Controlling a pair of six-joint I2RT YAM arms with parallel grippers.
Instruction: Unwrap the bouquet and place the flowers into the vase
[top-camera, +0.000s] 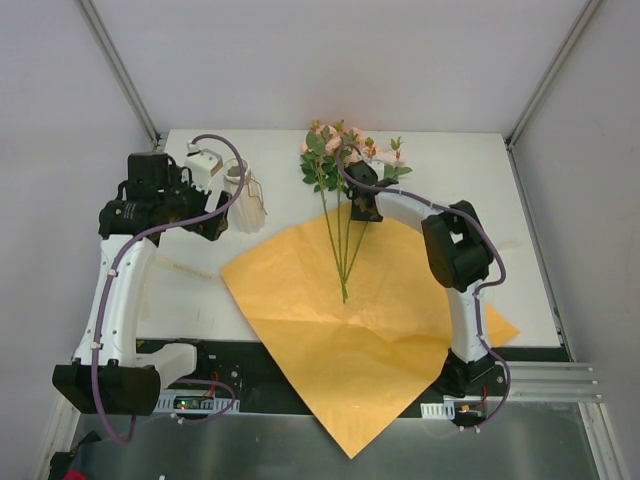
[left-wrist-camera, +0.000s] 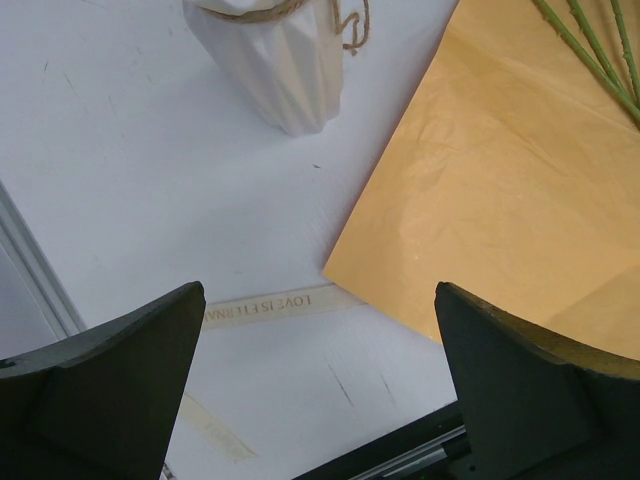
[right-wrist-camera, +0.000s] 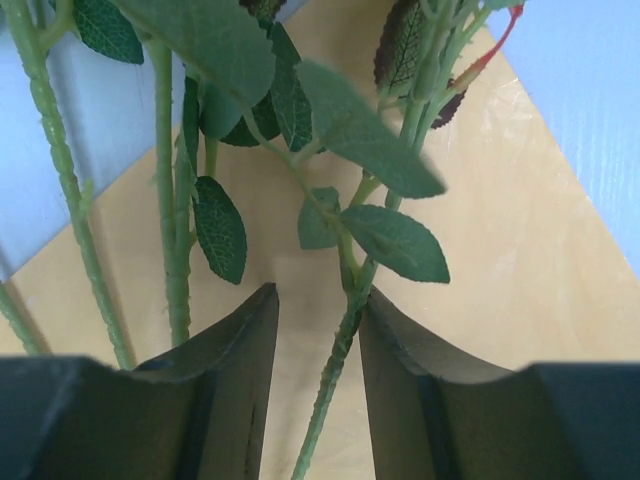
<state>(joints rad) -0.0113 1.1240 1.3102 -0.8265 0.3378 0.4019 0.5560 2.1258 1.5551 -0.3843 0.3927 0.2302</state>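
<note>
The bouquet is unwrapped: the flowers (top-camera: 340, 160) lie loose with their pink-peach blooms at the table's far side and their stems (top-camera: 342, 245) running onto the flat orange paper (top-camera: 350, 340). My right gripper (top-camera: 362, 208) hovers over the stems just below the leaves. In the right wrist view its jaws (right-wrist-camera: 318, 300) straddle one green stem (right-wrist-camera: 335, 370), which touches the right finger; a gap remains on the left. The whitish ribbed vase (top-camera: 246, 200) (left-wrist-camera: 285, 70) stands upright left of the paper. My left gripper (top-camera: 215, 222) (left-wrist-camera: 318, 300) is wide open beside it, holding nothing.
A cream ribbon (left-wrist-camera: 270, 305) with printed letters lies flat on the table near the paper's left corner (left-wrist-camera: 330, 265). The paper's near corner (top-camera: 350, 450) hangs over the table's front edge. Other stems (right-wrist-camera: 170, 250) lie just left of my right fingers.
</note>
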